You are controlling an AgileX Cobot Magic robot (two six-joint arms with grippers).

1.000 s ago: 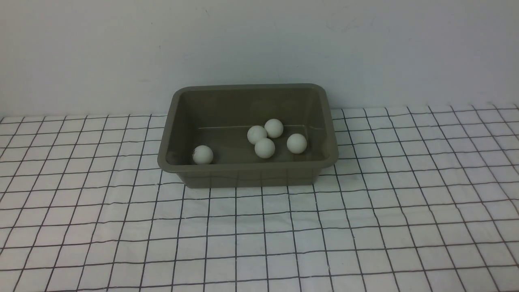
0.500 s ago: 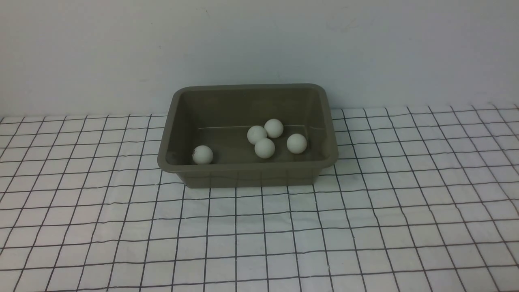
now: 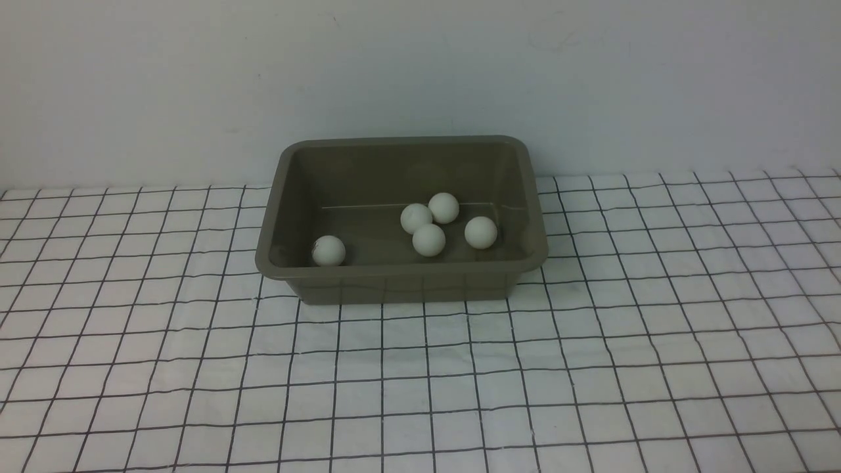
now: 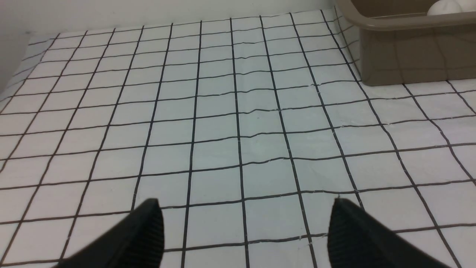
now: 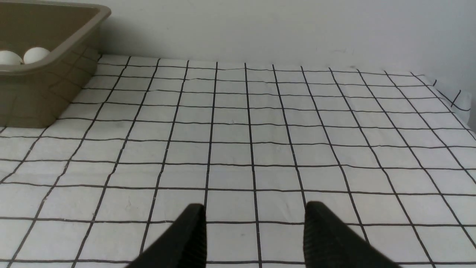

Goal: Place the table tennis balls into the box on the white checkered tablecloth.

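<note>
The left wrist view looks across the checkered tablecloth (image 4: 238, 111), a white cloth crossed by thin black lines and lightly rippled in places. Two black jaws of the left gripper (image 4: 245, 219) reach in from the near edge, standing wide apart with only bare cloth between them and nothing held. Well beyond them, off toward one corner of the picture, stands the olive-grey box (image 4: 405, 56) (only its near corner and part of its flared rim show). Above that rim peek the white tops of two balls (image 4: 444, 7). A pale wall (image 4: 148, 11) closes off the far side of the surface.
</note>
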